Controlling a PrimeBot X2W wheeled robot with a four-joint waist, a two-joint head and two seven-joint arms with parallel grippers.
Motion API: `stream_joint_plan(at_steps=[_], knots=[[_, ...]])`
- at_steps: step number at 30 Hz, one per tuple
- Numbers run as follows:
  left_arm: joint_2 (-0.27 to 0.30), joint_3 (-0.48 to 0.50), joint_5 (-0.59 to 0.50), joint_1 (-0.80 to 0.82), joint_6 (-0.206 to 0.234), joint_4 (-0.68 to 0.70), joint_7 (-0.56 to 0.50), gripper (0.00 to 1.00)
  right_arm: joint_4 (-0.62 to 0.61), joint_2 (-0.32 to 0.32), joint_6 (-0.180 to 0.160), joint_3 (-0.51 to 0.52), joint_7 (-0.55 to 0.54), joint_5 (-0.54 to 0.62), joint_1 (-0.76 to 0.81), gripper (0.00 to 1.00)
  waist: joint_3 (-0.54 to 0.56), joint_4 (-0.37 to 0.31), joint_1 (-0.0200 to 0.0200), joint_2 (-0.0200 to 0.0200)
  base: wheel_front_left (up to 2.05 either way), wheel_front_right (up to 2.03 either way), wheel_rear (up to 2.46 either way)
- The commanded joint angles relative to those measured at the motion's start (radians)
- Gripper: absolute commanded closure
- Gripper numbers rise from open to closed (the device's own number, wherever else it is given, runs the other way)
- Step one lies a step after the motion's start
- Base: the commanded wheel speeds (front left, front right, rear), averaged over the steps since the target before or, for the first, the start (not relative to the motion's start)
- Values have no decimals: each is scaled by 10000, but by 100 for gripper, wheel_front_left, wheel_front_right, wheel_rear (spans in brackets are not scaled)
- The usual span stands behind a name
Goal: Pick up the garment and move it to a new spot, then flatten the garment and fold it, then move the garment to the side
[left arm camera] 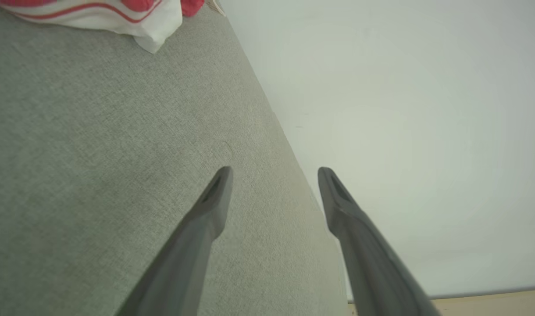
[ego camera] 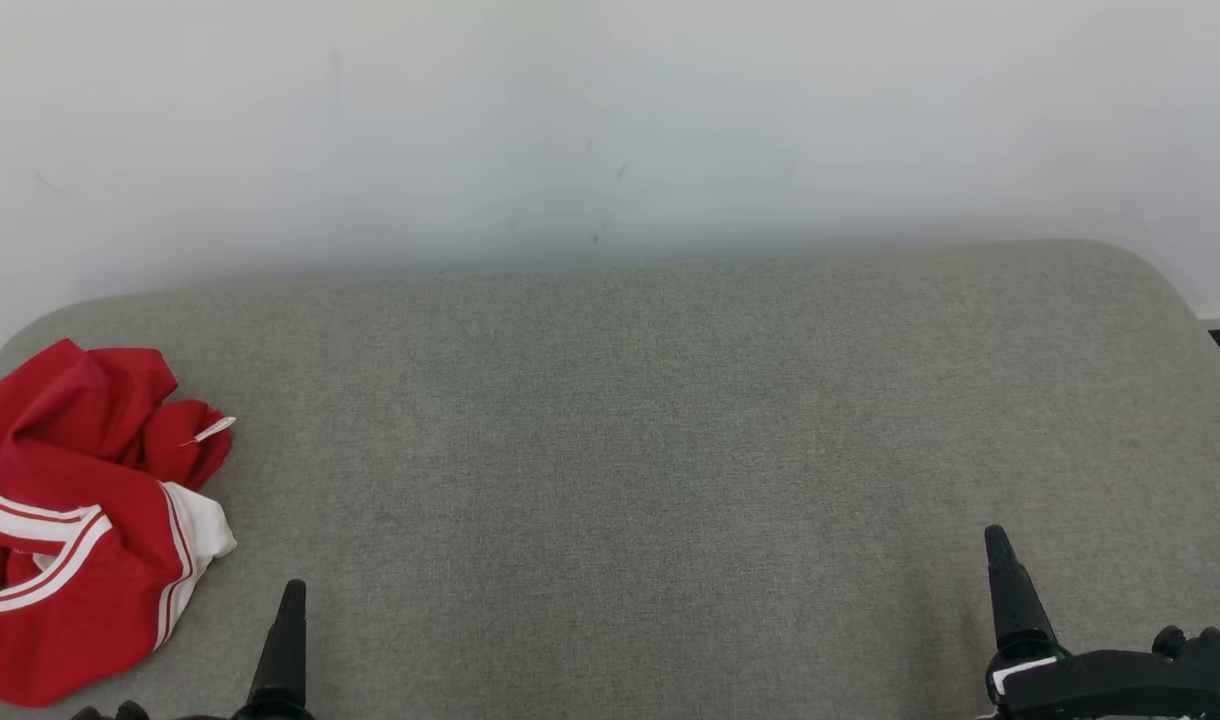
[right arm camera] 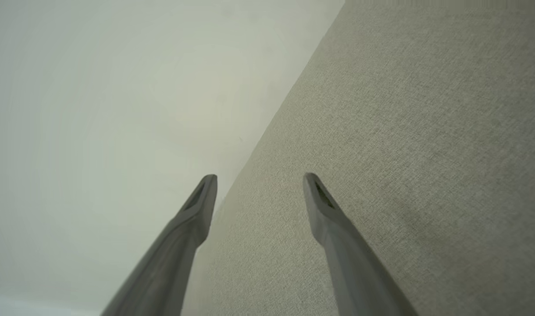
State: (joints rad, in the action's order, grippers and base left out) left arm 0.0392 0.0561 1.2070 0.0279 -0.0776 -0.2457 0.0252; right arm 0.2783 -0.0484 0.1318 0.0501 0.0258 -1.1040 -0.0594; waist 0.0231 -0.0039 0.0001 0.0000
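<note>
Whole garment (ego camera: 80, 520); wrist-side, perhaps hem (left arm camera: 131, 26)

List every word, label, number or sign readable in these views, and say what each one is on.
No text can be read in any view.
On the red and white garment, a small white tag: too small to read.
At the base of the right end effector, a white patch: no lettering can be made out.
On the grey cushion and the wall: no writing.
</note>
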Motion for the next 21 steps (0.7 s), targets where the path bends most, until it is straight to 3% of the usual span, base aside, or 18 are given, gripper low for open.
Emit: stream_joint_plan(at_steps=[1,7,21], knots=[[66,-44,-496,-33,74,210,111,0,-101,-37,-5,-27,106,607,-55,0,8,-2,-1,0,0,0,0],[73,-114,-1853,-132,233,311,328,0,-37,-31,-6,-122,281,2292,-40,0,46,-5,-1,0,0,0,0],[107,-252,-4675,-394,527,395,789,0,-116,-17,-9,-311,571,4808,-18,0,133,13,-1,0,0,0,0]])
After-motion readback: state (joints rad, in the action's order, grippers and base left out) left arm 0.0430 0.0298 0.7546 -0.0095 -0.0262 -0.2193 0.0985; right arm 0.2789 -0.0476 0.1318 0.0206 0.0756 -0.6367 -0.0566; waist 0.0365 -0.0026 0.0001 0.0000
